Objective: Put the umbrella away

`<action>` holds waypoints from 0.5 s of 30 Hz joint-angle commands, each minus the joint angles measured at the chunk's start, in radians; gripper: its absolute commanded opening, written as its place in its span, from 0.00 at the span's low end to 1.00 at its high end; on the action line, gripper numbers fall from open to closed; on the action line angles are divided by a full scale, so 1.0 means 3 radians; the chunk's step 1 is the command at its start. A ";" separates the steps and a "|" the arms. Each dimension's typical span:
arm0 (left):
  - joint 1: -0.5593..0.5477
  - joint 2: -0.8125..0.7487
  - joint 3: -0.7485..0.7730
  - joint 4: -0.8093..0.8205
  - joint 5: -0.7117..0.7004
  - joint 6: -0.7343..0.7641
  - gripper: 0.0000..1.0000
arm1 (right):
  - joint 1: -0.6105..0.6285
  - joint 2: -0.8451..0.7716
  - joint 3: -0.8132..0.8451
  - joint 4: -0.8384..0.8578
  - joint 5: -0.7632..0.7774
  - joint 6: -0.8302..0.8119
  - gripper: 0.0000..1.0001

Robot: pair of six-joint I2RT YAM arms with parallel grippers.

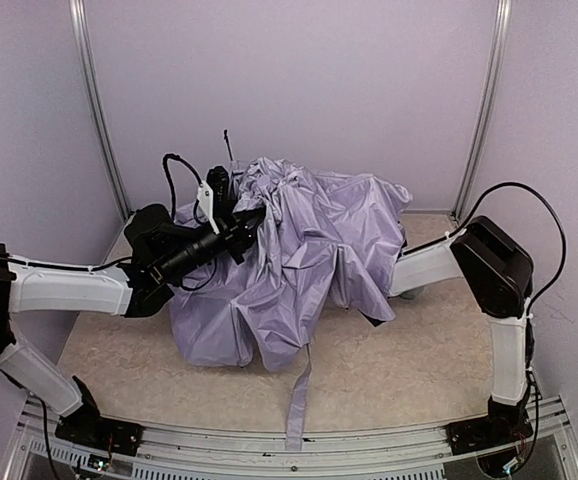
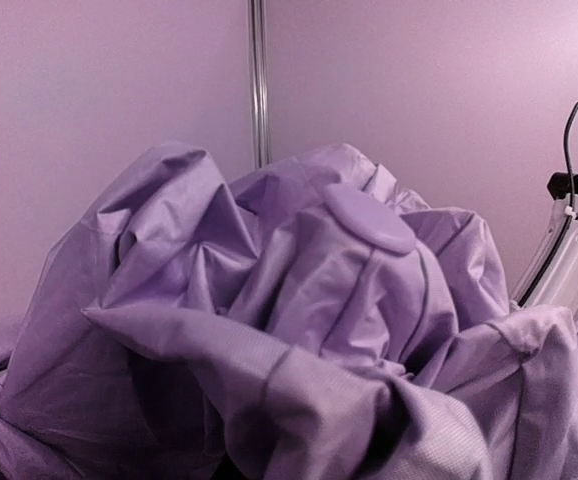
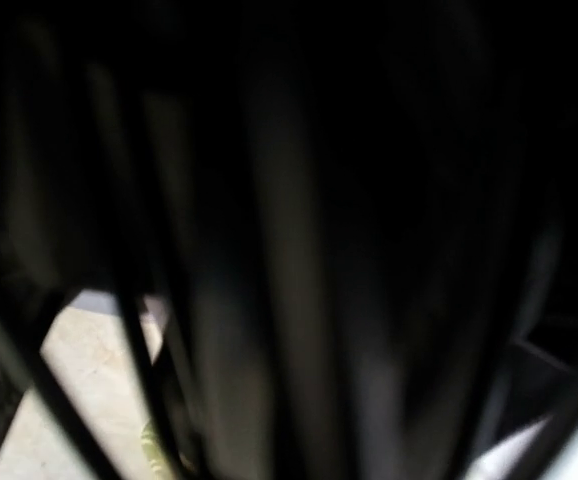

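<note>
I see the umbrella (image 1: 299,260) as a crumpled lavender heap in the middle of the table (image 1: 399,370), its strap (image 1: 300,395) trailing to the near edge. My left gripper (image 1: 247,222) presses into the heap's upper left side. Fabric covers the lower part of its wrist camera's view, so I cannot tell whether its fingers are apart or together. The right arm (image 1: 424,268) reaches under the canopy from the right, its gripper buried and closed. Its camera shows only dark, blurred ribs (image 3: 279,250), so I cannot say what it pinches.
</note>
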 commanded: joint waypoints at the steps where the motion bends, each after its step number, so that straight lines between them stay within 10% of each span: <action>1: -0.0124 -0.0009 0.0489 -0.1726 0.0058 -0.0072 0.07 | 0.0206 -0.0306 0.0183 -0.1321 -0.0194 0.0332 0.00; 9: -0.0545 -0.0390 0.1887 -0.3094 -0.0343 0.0081 0.12 | 0.0493 -0.0940 0.0951 -0.2270 -0.0227 -0.0020 0.03; 15: -0.0865 -0.0406 0.2327 -0.3473 -0.0619 0.0213 0.14 | 0.0626 -0.0968 0.1092 -0.1956 -0.0429 0.0195 0.05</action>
